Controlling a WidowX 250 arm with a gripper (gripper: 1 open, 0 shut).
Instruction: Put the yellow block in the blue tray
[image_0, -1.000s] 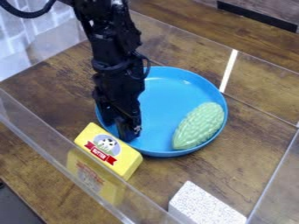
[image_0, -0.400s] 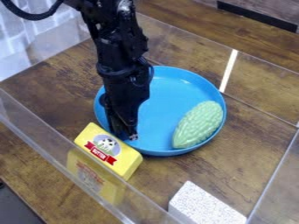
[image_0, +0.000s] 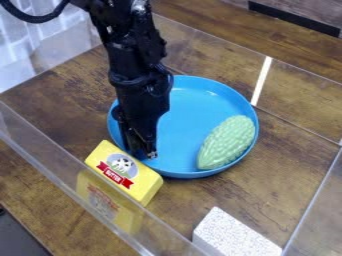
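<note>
My gripper (image_0: 142, 150) points down over the near-left edge of the tray (image_0: 201, 100), which sits mid-table (image_0: 54, 90). Just in front of it, outside the tray, lies the block (image_0: 123, 171), possibly touching the rim. A bumpy lump (image_0: 227, 142) rests inside the tray's right side. Another block (image_0: 241, 236) sits at the front right.
</note>
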